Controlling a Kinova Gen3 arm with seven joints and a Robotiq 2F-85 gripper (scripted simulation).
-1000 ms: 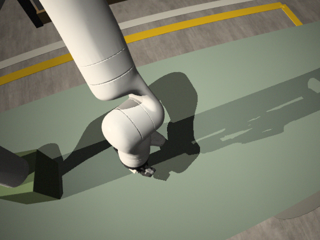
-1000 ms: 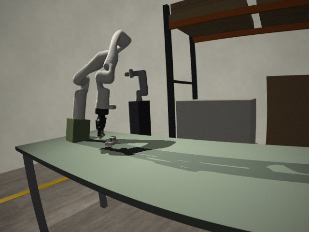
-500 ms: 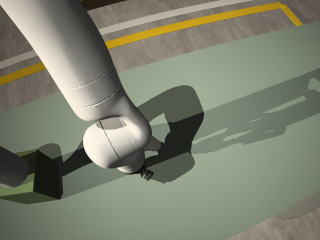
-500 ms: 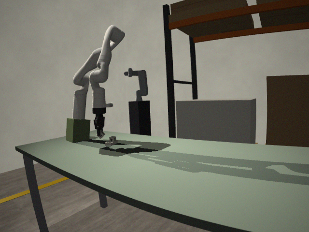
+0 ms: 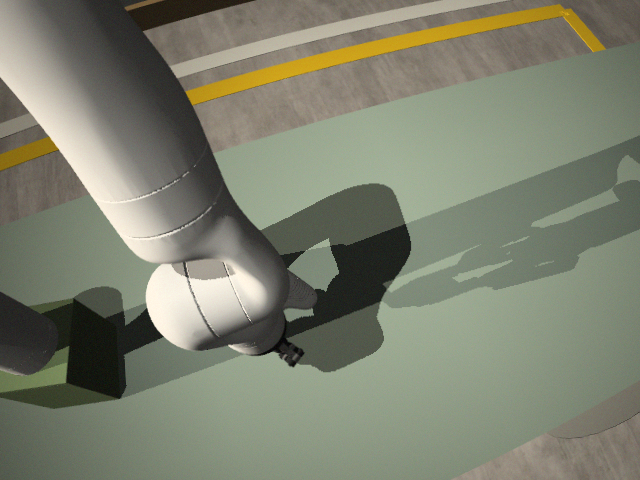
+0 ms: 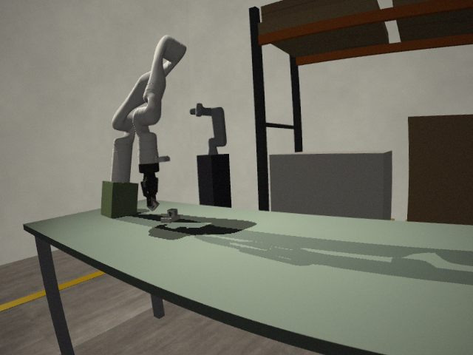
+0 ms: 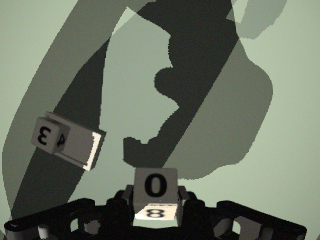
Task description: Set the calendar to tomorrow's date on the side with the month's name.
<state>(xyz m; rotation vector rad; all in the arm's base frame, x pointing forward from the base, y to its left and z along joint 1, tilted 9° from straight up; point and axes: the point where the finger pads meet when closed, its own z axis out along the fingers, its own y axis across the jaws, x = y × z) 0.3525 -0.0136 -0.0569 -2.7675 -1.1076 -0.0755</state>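
I'm seeing the tray [image 6: 165, 220] [image 7: 75, 146] lying on the table [image 5: 465, 372] [image 6: 286, 298], with one cube [image 6: 172, 212] [image 7: 46, 135] standing at its left end in the wrist view, showing a turned 3 and part of a 4. The other cube [image 6: 154, 206] [image 7: 156, 184] is hanging tilted above the table, left of the tray in the exterior view; its 0 and 8 are facing my wrist camera. My gripper [image 5: 291, 352] [image 6: 152, 203] [image 7: 155, 196] is pinching that cube between its fingers. In the top view the arm [image 5: 206, 304] [image 6: 148, 115] is hiding the tray. The arm is standing on a green block [image 5: 95, 351] [image 6: 119, 199] at the left. Farther back, a dark arm [image 6: 219, 128] is standing on a black pedestal [image 6: 213, 179], and a rack [image 6: 259, 115] is rising right of it.

So the arm [image 5: 217, 304] [image 6: 151, 106] now leans further toward the desk's [image 5: 413, 413] [image 6: 267, 290] short edge by the green block [image 5: 95, 351] [image 6: 119, 199], and its shadow [image 5: 372, 258] [image 6: 206, 228] looks different too.
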